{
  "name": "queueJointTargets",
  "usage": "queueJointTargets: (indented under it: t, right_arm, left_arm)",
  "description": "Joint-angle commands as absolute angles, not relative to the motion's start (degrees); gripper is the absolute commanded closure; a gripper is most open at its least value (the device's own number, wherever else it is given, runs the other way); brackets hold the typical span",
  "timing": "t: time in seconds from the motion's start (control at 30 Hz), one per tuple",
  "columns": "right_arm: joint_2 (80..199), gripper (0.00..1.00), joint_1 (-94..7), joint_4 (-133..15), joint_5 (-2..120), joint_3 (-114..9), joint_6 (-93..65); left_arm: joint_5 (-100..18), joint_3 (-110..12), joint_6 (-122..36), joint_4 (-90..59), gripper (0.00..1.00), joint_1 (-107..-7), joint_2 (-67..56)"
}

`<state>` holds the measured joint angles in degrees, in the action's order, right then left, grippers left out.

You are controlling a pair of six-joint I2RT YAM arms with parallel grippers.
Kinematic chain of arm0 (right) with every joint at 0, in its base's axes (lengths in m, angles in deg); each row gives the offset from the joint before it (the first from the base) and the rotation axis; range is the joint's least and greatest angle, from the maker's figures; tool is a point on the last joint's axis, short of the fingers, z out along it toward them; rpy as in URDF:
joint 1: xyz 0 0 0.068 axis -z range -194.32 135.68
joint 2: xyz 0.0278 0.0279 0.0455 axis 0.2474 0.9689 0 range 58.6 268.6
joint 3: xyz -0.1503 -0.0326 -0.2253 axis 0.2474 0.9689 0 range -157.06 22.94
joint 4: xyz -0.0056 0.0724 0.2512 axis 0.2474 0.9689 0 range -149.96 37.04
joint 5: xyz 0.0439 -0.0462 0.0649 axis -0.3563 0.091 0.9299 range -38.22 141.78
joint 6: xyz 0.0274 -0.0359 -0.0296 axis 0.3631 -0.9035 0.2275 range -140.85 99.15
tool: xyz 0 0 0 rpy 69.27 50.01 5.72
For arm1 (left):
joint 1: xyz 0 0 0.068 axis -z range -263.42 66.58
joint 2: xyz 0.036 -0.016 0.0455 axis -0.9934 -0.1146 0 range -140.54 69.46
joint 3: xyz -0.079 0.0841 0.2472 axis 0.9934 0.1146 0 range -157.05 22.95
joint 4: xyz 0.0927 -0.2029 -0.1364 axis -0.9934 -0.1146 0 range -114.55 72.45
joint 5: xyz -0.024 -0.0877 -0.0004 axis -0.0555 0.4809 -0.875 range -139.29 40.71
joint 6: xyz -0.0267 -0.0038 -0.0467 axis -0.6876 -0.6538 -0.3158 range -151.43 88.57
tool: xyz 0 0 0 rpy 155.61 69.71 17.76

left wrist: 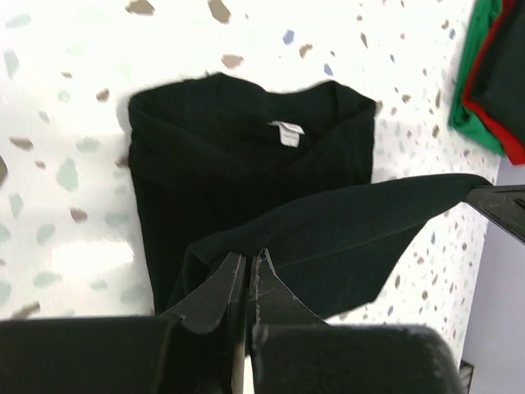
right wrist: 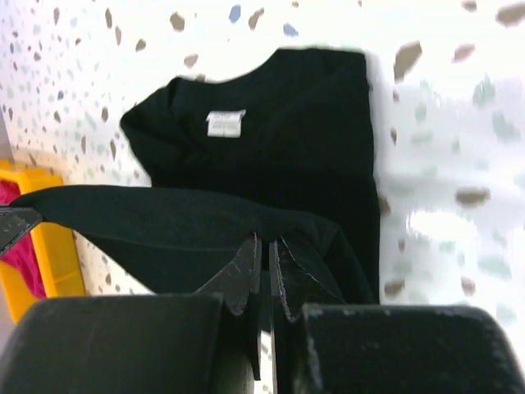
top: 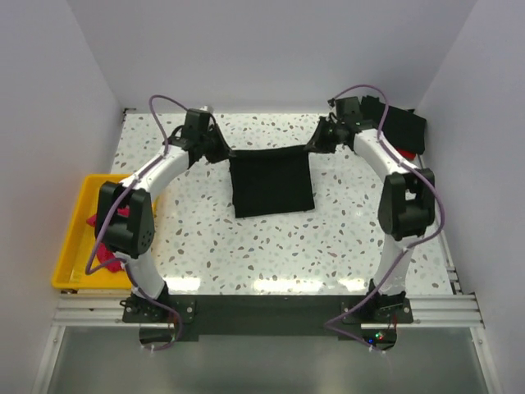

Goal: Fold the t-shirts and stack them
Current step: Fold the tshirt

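A black t-shirt (top: 271,187) lies partly folded at the middle of the table, its white neck tag (left wrist: 287,133) showing. Its far edge is lifted and stretched taut between both grippers. My left gripper (top: 217,150) is shut on the left corner of that edge, with cloth pinched at the fingertips (left wrist: 248,256). At the right corner my right gripper (top: 320,139) is shut on the same edge (right wrist: 267,240). The collar end of the black t-shirt (right wrist: 279,123) rests flat on the table under the raised part.
A yellow tray (top: 70,246) at the left table edge holds magenta-pink cloth (top: 105,261), partly hidden by the left arm. At the back right sits a pile of shirts (top: 404,127), black on top with red and green edges (left wrist: 484,82). White walls close in the table.
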<state>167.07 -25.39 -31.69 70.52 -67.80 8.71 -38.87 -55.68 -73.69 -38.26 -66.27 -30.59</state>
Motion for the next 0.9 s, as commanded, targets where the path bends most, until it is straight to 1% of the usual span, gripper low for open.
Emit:
queueJointTargets:
  t: [0.0,0.07,0.1,0.13,0.17,0.2,0.23,0.27,0.3,0.33,0.37,0.4,0.43,0.47,0.5,0.57,0.6,0.7,0.73,0.87]
  right_arm:
    - [176.2,1.0,-24.8,-36.7,72.4,-77.3,9.0]
    - [181.4,1.0,-24.8,-36.0,72.5,-82.5,8.3]
    - [185.8,1.0,-24.8,-36.8,73.3,-86.9,8.1]
    - [187.8,0.98,-24.8,-36.8,73.3,-89.1,7.9]
    - [189.7,0.91,-24.8,-36.4,73.1,-91.7,7.5]
    - [193.5,0.9,-24.8,-34.8,73.7,-97.1,7.1]
    - [194.8,0.89,-24.9,-34.1,74.0,-99.4,6.7]
    - [196.1,0.84,-24.9,-33.2,74.1,-101.6,6.4]
    - [196.9,0.79,-24.9,-31.0,74.2,-105.2,6.0]
    - [197.3,0.69,-24.8,-30.0,73.5,-106.3,5.1]
    - [196.7,0.58,-24.9,-29.3,72.5,-106.0,4.6]
    - [195.6,0.5,-24.9,-29.4,71.7,-104.9,4.0]
    - [192.2,0.44,-24.9,-29.9,69.2,-103.3,3.1]
    - [190.5,0.4,-24.9,-30.5,68.1,-101.5,2.6]
    - [188.5,0.39,-25.0,-31.2,66.6,-98.1,2.2]
    - [183.3,0.39,-25.7,-32.1,64.3,-94.5,1.0]
    - [181.7,0.39,-26.1,-33.5,63.7,-90.7,0.7]
    - [176.4,0.4,-28.5,-36.6,62.8,-83.1,-0.5]
    - [175.4,0.4,-29.6,-37.3,62.8,-81.4,-0.7]
    - [174.5,0.4,-32.2,-39.9,62.6,-76.3,-0.9]
  left_arm:
    - [-39.6,-60.3,-71.9,-32.2,1.0,-69.3,-35.9]
    - [-39.9,-60.6,-71.9,-30.1,1.0,-71.0,-39.9]
    - [-38.1,-60.1,-71.5,-25.8,1.0,-72.2,-42.2]
    - [-37.1,-60.0,-71.4,-23.6,1.0,-72.8,-43.6]
    - [-36.2,-60.4,-71.3,-22.1,1.0,-73.5,-45.0]
    - [-34.3,-61.9,-71.1,-20.4,0.96,-74.1,-46.5]
    - [-33.7,-63.0,-71.0,-20.1,0.88,-74.7,-47.7]
    - [-33.0,-64.1,-70.7,-20.2,0.65,-75.8,-49.6]
    - [-32.0,-66.1,-70.0,-20.6,0.56,-76.5,-50.2]
    - [-31.9,-67.0,-69.5,-21.1,0.42,-77.4,-50.1]
    - [-32.2,-67.7,-69.1,-22.5,0.39,-77.8,-49.5]
    - [-33.2,-67.2,-69.1,-22.6,0.36,-78.1,-48.5]
    - [-33.4,-66.3,-69.4,-22.1,0.31,-78.4,-45.5]
    - [-33.7,-65.0,-69.6,-21.6,0.31,-78.4,-44.0]
    - [-34.5,-62.2,-70.7,-20.6,0.31,-78.3,-42.5]
    - [-35.4,-59.2,-72.0,-19.5,0.35,-77.3,-38.4]
    - [-37.2,-57.1,-72.4,-19.7,0.38,-76.7,-37.4]
    - [-40.0,-54.1,-72.4,-20.9,0.59,-73.1,-34.8]
    - [-40.2,-53.2,-72.5,-20.5,0.68,-71.2,-33.9]
    - [-42.0,-51.0,-72.8,-19.1,0.86,-67.1,-34.8]
